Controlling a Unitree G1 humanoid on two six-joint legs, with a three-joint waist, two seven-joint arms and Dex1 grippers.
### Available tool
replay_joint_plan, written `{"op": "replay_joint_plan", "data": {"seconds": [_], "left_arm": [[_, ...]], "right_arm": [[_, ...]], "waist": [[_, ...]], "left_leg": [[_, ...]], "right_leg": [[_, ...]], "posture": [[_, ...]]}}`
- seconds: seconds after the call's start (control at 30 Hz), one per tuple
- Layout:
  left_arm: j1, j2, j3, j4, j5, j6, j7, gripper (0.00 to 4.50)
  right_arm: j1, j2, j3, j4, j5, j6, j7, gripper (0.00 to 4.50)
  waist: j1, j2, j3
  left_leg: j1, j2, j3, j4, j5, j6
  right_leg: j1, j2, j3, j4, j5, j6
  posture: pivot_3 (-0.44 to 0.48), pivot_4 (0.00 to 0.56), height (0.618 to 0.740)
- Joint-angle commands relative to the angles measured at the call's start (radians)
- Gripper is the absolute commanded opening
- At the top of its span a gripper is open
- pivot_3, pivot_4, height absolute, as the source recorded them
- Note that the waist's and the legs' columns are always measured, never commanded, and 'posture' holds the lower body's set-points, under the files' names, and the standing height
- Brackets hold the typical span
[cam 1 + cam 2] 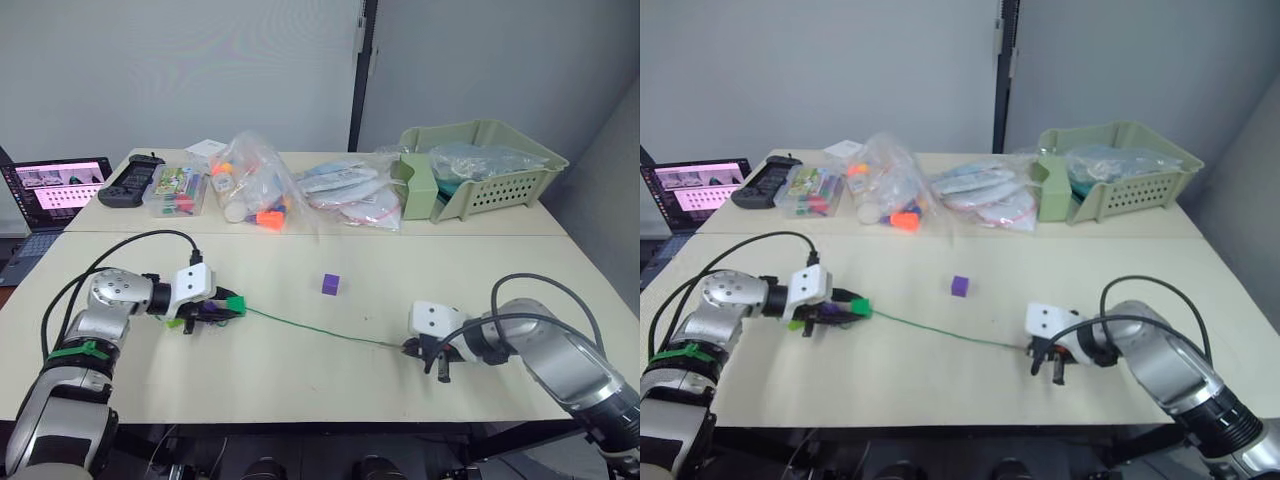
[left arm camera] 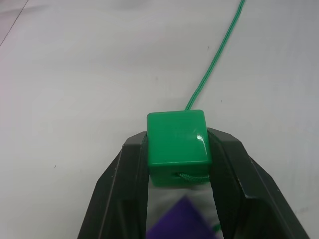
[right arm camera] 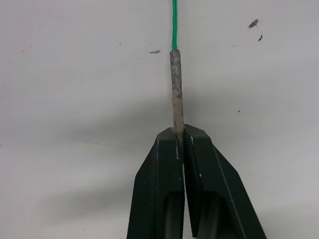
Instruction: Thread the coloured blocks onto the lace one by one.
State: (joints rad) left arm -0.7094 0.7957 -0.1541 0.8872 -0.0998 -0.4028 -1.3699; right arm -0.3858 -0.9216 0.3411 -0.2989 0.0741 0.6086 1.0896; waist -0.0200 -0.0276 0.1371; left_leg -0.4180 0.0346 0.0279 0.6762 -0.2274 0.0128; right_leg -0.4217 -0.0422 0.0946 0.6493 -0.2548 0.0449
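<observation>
I had the lace [image 1: 320, 329] stretched nearly straight across the counter [image 1: 300, 380] between my two arms, running from the left end effector [image 2: 177, 154] over to the right end effector [image 3: 178, 137]. The left end effector was clamped on a green block [image 2: 176, 144] already sitting on the lace; the cord came out of the block's far face and ran away toward the right arm, and a purple block [image 2: 182, 221] showed just behind it between the fingers, with a lime green bit [image 1: 176, 323] beside the same end effector in the head view. The right end effector was pinched tight on the lace's stiff grey tip [image 3: 176, 89], most of the tip sticking out beyond the fingers and pointing back along the cord toward the left arm. One loose purple block [image 1: 331, 284] lay alone on the counter, a little beyond the middle of the lace, roughly midway between the arms and somewhat nearer the right one. I judged that block the next to thread: the tip lay along the lace's own line, so the right arm would have to swing it away from the left arm and aim it at the block's hole, which I could not make out from here.
</observation>
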Motion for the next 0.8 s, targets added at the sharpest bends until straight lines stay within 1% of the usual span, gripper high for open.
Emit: {"op": "replay_joint_plan", "data": {"seconds": [0.03,0.17,0.4,0.47,0.63,0.67,0.7,0.8], "left_arm": [[-0.004,0.045,-0.002,0.122,0.065,-0.033,-0.016,1.18],[-0.023,0.054,0.009,0.173,0.070,-0.044,-0.021,1.18],[-0.026,0.065,0.040,0.199,0.062,-0.024,-0.016,1.18],[-0.034,0.061,0.066,0.196,0.030,0.010,-0.050,2.20],[-0.052,0.053,0.115,0.136,-0.024,0.071,-0.128,3.79],[-0.059,0.052,0.124,0.118,-0.035,0.089,-0.143,4.19],[-0.069,0.051,0.131,0.096,-0.047,0.120,-0.164,4.46],[-0.085,0.042,0.143,0.013,-0.081,0.201,-0.206,4.49]], "right_arm": [[-0.012,0.001,-0.019,-0.004,-0.004,-0.018,0.004,0.00],[-0.014,0.005,-0.018,0.002,-0.008,-0.023,0.007,0.00],[-0.019,0.011,-0.017,0.014,-0.016,-0.035,0.017,0.00],[-0.022,0.014,-0.016,0.017,-0.017,-0.036,0.019,0.00],[-0.028,0.017,-0.018,0.019,-0.017,-0.037,0.025,0.00],[-0.028,0.017,-0.019,0.019,-0.016,-0.037,0.026,0.00],[-0.028,0.015,-0.020,0.018,-0.015,-0.037,0.027,0.00],[-0.029,0.013,-0.023,0.014,-0.013,-0.034,0.030,0.00]], "waist": [[-0.003,0.000,0.000],[-0.002,0.000,0.000],[-0.004,0.000,0.000],[-0.005,0.000,0.000],[0.001,0.000,0.000],[0.002,0.000,0.000],[0.003,0.000,0.000],[0.010,0.000,0.000]], "left_leg": [[0.000,0.000,0.000,0.000,0.000,0.000],[0.000,0.000,0.000,0.000,0.000,0.000],[0.001,0.000,0.001,0.000,0.000,0.000],[0.001,0.000,0.001,0.000,0.000,0.000],[0.000,0.000,0.001,0.000,0.000,0.000],[0.000,0.000,0.001,0.000,0.000,0.000],[-0.001,0.000,0.001,0.000,0.000,0.000],[-0.003,0.000,0.000,0.001,0.000,0.000]], "right_leg": [[0.000,0.000,0.000,0.000,0.000,0.000],[0.000,0.000,0.000,0.000,0.000,0.000],[0.000,0.000,0.000,0.001,0.000,0.000],[0.000,0.000,0.000,0.001,0.000,0.000],[0.000,0.000,0.000,0.001,0.000,0.000],[-0.001,0.000,0.000,0.001,0.000,0.000],[-0.001,0.000,-0.001,0.001,0.000,0.000],[-0.002,0.000,-0.001,0.000,0.000,0.000]], "posture": [[0.000,0.150,0.734],[0.000,0.150,0.734],[0.000,0.150,0.734],[0.000,0.150,0.734],[0.000,0.150,0.734],[0.000,0.150,0.734],[0.000,0.150,0.734],[0.000,0.150,0.734]]}}
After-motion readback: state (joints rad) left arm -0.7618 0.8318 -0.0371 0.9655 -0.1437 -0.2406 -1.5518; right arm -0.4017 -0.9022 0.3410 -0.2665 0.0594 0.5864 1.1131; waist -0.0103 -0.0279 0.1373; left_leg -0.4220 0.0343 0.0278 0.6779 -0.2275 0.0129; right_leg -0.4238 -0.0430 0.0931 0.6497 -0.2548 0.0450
